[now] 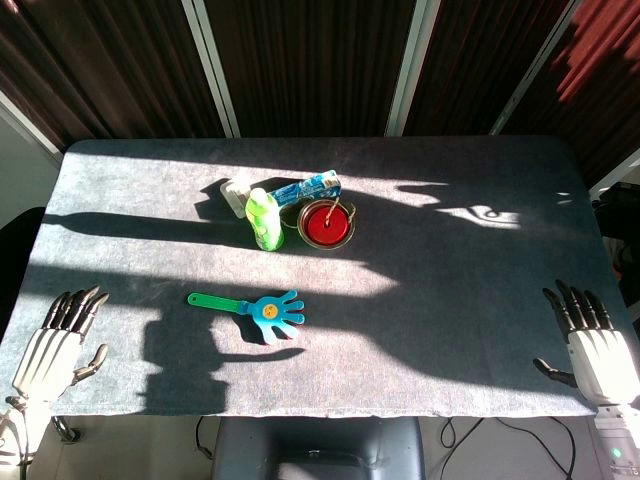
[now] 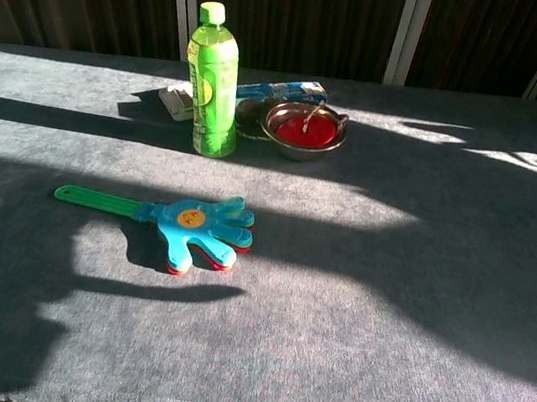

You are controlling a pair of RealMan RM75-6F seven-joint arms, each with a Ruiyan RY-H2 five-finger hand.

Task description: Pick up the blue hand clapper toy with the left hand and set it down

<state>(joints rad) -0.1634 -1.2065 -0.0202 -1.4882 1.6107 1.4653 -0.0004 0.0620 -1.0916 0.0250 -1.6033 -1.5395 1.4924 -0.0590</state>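
The blue hand clapper toy (image 1: 262,311) (image 2: 194,228) lies flat on the grey table, its green handle pointing left and its blue palm with a yellow face to the right. My left hand (image 1: 55,345) is held above the table's near left corner, fingers spread and empty, well to the left of the toy. At the near right edge, my right hand (image 1: 590,342) is also raised, with fingers apart, holding nothing. The chest view shows neither hand.
A green bottle (image 1: 264,217) (image 2: 212,81) stands upright behind the toy. Beside it are a metal bowl with red inside (image 1: 326,223) (image 2: 305,129), a blue box (image 1: 310,186) (image 2: 283,90) and a small white object (image 1: 235,192). The grey table (image 1: 450,330) carries strong shadows.
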